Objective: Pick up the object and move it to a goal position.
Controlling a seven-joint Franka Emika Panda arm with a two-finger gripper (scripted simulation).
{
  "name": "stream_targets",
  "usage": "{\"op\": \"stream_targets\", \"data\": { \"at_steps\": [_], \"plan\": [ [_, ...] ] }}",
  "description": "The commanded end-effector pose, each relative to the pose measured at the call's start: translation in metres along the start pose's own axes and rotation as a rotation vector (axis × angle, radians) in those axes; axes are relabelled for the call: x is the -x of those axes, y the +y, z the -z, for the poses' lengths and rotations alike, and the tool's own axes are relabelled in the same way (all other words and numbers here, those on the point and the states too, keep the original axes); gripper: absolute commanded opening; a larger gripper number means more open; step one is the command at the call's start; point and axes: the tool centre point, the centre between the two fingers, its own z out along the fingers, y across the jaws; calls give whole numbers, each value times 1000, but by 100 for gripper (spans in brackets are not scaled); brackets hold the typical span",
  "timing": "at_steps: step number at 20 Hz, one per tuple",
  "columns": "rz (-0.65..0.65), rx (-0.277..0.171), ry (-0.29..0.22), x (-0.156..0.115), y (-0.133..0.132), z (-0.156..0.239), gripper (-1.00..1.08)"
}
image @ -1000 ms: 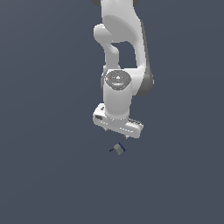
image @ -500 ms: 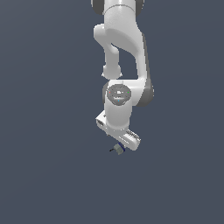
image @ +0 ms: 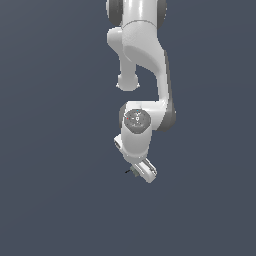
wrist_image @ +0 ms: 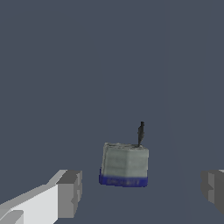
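The gripper (wrist_image: 140, 190) stands wide, its two fingers (wrist_image: 70, 192) well apart with nothing between their pads yet. The object (wrist_image: 124, 164) lies in the gap between them, nearer the finger that shows in full than the one cut off at the frame edge, and touching neither. In the exterior view the gripper (image: 141, 170) hangs low under the arm (image: 142, 55), and only the black stub and part of the grey block peep out at its left edge in that view; whether the fingertips have reached the floor (image: 55, 200) cannot be told.

The object is a small grey block with a dark blue band along one side and a thin black stub (wrist_image: 141, 132) standing off its far edge. I judge it light and rigid, since it is far smaller than the gripper and keeps crisp flat faces. Its faces look smooth, so it could slip if pinched only at a corner. The best hold is across the two flat grey sides that face the fingers, at mid-height, keeping clear of the stub, which looks thin enough to catch or tip the block.

By count: one arm, one gripper with two fingers, one object with one stub. No goal marker shows in either view.
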Motion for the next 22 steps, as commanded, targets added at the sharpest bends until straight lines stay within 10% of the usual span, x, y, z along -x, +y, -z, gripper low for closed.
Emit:
{"op": "stream_targets", "data": {
  "at_steps": [1, 22],
  "plan": [
    [-43, 2, 0, -1, -2, -5, 100],
    [-110, 7, 0, -1, -4, -50, 100]
  ]
}}
